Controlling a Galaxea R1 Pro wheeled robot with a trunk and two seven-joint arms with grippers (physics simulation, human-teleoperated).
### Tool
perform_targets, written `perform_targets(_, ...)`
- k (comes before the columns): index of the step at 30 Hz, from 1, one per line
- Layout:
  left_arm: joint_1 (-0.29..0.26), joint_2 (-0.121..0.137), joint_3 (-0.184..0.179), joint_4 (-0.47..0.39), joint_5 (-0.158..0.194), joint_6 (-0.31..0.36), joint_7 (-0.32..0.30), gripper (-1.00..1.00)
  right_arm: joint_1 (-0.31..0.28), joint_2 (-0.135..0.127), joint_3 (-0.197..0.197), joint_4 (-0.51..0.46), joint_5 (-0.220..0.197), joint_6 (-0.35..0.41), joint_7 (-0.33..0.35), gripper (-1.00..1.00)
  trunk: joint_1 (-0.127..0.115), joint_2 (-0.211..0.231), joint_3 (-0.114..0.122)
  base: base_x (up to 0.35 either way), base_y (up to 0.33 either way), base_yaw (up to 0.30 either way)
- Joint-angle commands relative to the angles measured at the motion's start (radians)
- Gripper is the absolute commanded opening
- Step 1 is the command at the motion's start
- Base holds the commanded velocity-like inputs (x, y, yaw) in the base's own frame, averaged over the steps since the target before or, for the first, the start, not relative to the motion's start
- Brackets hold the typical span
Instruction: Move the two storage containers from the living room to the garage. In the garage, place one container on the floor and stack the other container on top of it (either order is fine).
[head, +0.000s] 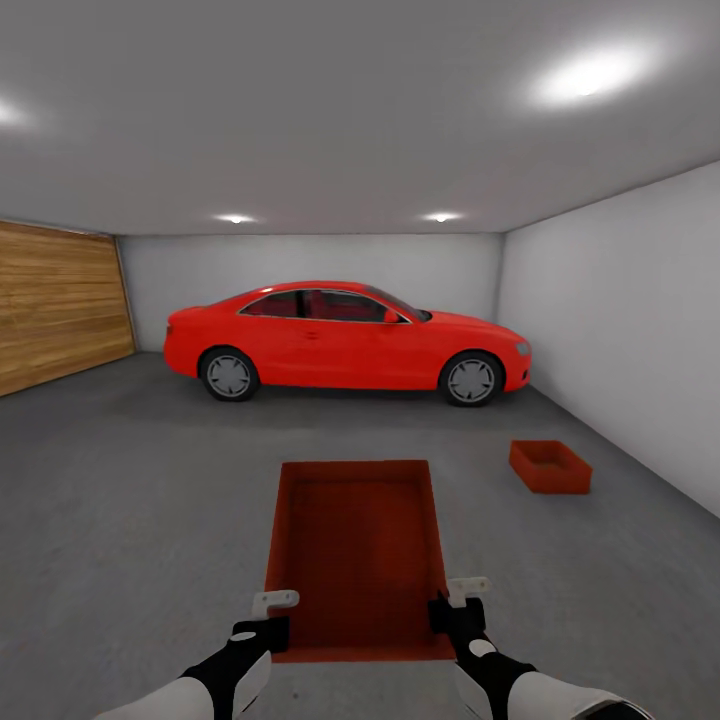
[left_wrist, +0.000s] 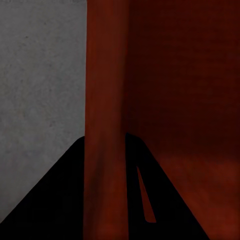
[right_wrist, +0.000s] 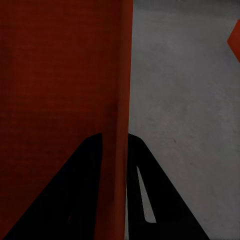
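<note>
Garage: white walls, grey ceiling with lit spots, wood-panelled door on the left side.

Floor: dark grey concrete, bare across the foreground.

Car: red coupe, parked side-on against the far wall, well apart from both bins.

Held bin: orange-red, open top, carried level between both arms ahead of the robot, above the floor; interior empty and in shadow. Left wall seen in the left wrist view, right wall in the right wrist view.

Second bin: same orange-red kind, resting on the floor ahead and to the right, near the right wall, well apart from the held bin; a corner of it shows in the right wrist view.

Left gripper: black and white, at the held bin's left wall near its near corner; fingers set on either side of that wall, closed onto it.

Right gripper: at the held bin's right wall near its near corner; fingers straddle the wall, clamped onto it.
</note>
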Motion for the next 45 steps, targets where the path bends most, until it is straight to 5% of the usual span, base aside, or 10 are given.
perform_targets(1, 0.000, -0.003, 0.008, -0.005, 0.002, 0.001, 0.000, -1.00, 0.000, 0.002, -0.031, 0.002, 0.007, 0.001, 0.002, -1.00, 0.001, 0.000, 0.000, 0.322, 0.000, 0.000)
perform_targets(36, 0.000, -0.002, 0.008, -0.004, 0.002, 0.001, 0.000, -1.00, 0.000, 0.002, -0.032, 0.002, 0.007, 0.001, 0.001, -1.00, 0.001, 0.000, 0.000, 0.322, 0.000, -0.002)
perform_targets(45, 0.000, -0.001, 0.008, -0.004, 0.002, 0.003, 0.000, -1.00, 0.000, 0.002, -0.031, 0.002, -0.026, -0.004, 0.001, -1.00, 0.001, 0.000, 0.000, 0.322, 0.000, -0.247)
